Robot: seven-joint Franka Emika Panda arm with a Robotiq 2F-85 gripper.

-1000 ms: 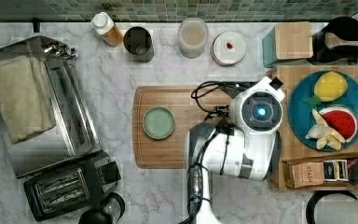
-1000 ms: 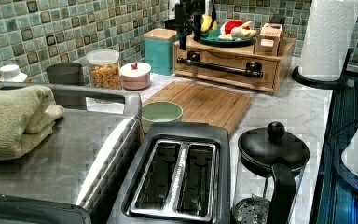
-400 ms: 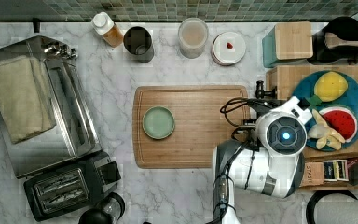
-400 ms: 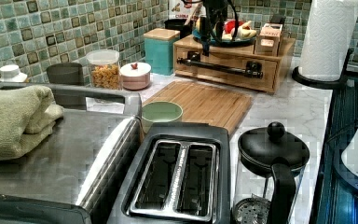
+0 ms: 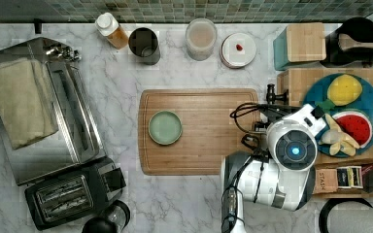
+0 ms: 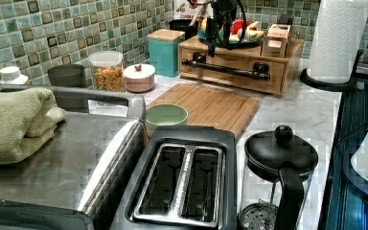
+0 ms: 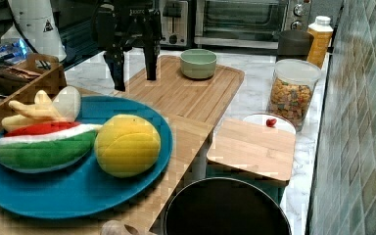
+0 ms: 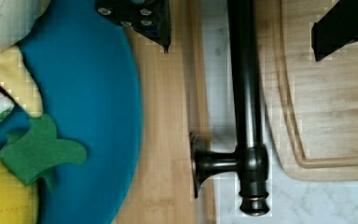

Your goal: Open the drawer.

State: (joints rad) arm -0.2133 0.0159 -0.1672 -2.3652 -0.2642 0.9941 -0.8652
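Drawer [image 6: 230, 76] shut (gripper [image 6: 219, 36] above its black bar handle [image 6: 226, 68])

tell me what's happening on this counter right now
A Franka arm holds its gripper open above the black bar handle of the bamboo drawer, one finger on each side of the bar, not yet closed on it. The drawer looks shut. It sits in a low wooden box topped by a blue plate of toy fruit, next to the wooden cutting board with a green bowl.
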